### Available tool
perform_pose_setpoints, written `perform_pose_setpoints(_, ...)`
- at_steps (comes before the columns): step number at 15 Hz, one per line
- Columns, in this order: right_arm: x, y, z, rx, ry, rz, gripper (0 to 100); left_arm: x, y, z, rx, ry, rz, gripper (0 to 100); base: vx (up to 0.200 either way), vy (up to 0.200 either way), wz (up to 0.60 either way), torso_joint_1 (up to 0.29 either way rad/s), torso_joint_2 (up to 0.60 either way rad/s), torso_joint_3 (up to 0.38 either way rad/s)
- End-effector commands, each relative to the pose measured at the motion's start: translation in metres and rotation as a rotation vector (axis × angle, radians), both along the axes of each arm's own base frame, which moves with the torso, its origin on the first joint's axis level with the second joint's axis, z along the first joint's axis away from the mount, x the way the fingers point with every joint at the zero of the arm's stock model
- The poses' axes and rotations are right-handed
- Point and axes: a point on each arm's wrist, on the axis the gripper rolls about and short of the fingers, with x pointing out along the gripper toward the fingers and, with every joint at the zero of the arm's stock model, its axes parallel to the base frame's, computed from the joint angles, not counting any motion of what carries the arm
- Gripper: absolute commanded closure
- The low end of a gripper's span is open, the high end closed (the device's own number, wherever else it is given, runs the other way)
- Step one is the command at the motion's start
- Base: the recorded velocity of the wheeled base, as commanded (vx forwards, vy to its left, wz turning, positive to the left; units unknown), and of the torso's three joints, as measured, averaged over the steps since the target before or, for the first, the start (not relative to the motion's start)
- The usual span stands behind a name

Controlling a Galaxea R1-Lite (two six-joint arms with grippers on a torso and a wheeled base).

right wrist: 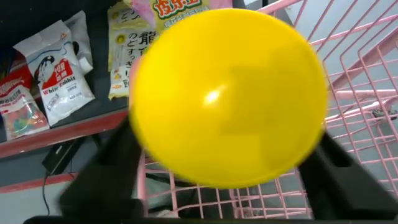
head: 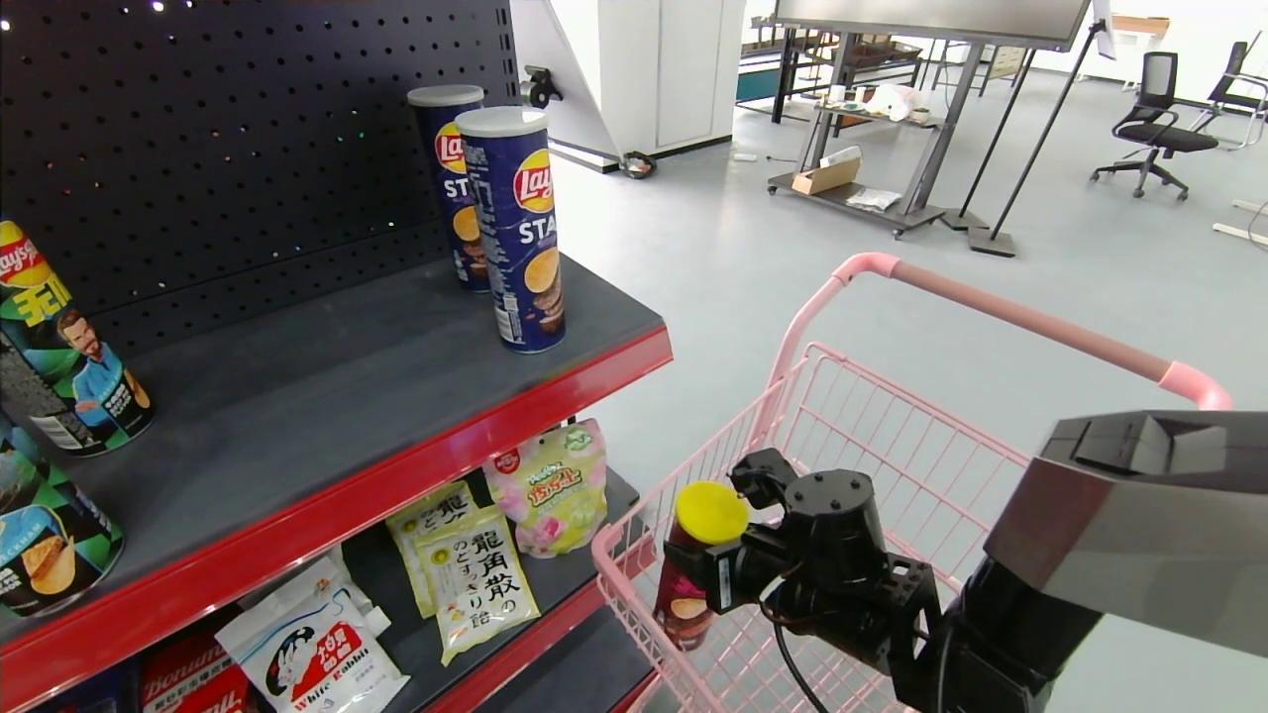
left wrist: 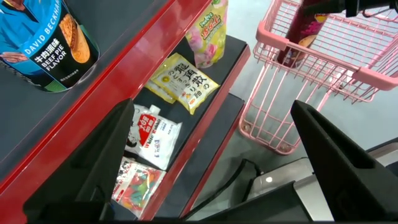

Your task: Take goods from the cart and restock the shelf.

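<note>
On the top shelf (head: 327, 396) we saw two green-black cans (head: 74, 376) at far left, then two blue cans (head: 520, 228) upright near its right end, one behind the other. Below lay snack bags (head: 475, 579) on the lower shelf. The L gripper (left wrist: 211, 162) hung in front of the shelf, fingers (left wrist: 93, 174) wide apart w/ nothing between. Further right stood the pink cart (head: 1030, 319). In its corner nearest the shelf the R gripper (head: 708, 555) was closing round a dark-red can (head: 684, 609) w/ a yellow lid (right wrist: 227, 93), upright, top above the rim.
</note>
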Motion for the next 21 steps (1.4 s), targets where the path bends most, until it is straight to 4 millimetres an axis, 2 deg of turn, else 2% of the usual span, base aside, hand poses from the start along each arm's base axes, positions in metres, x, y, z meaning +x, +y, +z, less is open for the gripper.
perform_pose_setpoints(1,-0.001,0.000,-0.005,-0.011,0.011,0.001,100,0.000,0.000,0.000,0.000,0.001,0.000,0,0.000,0.000,0.00,0.000,0.00,0.000)
perform_pose_setpoints(3,-0.003,-0.001,-0.002,-0.013,0.002,-0.011,100,0.000,0.000,0.000,0.000,0.000,0.000,0,0.000,0.000,0.00,0.000,0.00,0.000)
perform_pose_setpoints(5,-0.006,-0.004,0.009,-0.012,-0.029,-0.043,100,0.000,0.000,0.000,-0.001,-0.002,0.000,0,0.000,0.000,0.00,0.000,0.00,0.000)
perform_pose_setpoints(7,-0.008,-0.012,0.040,0.020,-0.100,-0.071,100,0.000,0.000,0.000,-0.002,-0.003,-0.003,0,0.000,0.000,0.00,0.000,0.00,0.000)
perform_pose_setpoints(10,-0.004,-0.038,0.082,-0.002,-0.166,-0.126,100,0.000,0.000,0.000,-0.002,-0.002,-0.004,0,0.000,0.000,0.00,0.000,0.00,0.000)
perform_pose_setpoints(11,0.001,-0.051,0.106,-0.004,-0.216,-0.154,100,0.000,0.000,0.000,-0.005,-0.001,-0.008,0,0.000,0.000,0.00,0.000,0.00,0.000)
perform_pose_setpoints(13,0.004,-0.065,0.138,-0.031,-0.271,-0.172,100,0.000,0.000,0.000,-0.008,0.000,-0.017,0,0.000,0.000,0.00,0.000,0.00,0.000)
perform_pose_setpoints(14,-0.002,-0.074,0.174,-0.039,-0.278,-0.186,100,0.000,-0.001,0.000,-0.011,-0.001,-0.024,0,0.000,0.000,0.00,0.000,0.00,0.000)
perform_pose_setpoints(15,-0.016,-0.083,0.199,-0.059,-0.251,-0.189,100,0.000,-0.001,0.000,-0.012,-0.002,-0.029,0,0.000,0.000,0.00,0.000,0.00,0.000)
perform_pose_setpoints(16,-0.030,-0.091,0.215,-0.073,-0.228,-0.190,100,0.000,-0.001,0.001,-0.017,-0.002,-0.040,0,0.000,0.000,0.00,0.000,0.00,0.000)
perform_pose_setpoints(18,-0.073,-0.118,0.241,-0.109,-0.196,-0.226,100,0.000,-0.001,0.003,-0.023,-0.022,-0.052,0,0.000,0.000,0.00,0.000,0.00,0.000)
perform_pose_setpoints(19,-0.099,-0.135,0.243,-0.138,-0.168,-0.246,100,0.001,-0.001,0.004,-0.024,-0.034,-0.051,0,0.000,0.000,0.00,0.000,0.00,0.000)
perform_pose_setpoints(21,-0.151,-0.164,0.228,-0.182,-0.109,-0.254,100,-0.001,-0.001,0.007,-0.023,-0.050,-0.053,0,0.000,0.000,0.00,0.000,0.00,0.000)
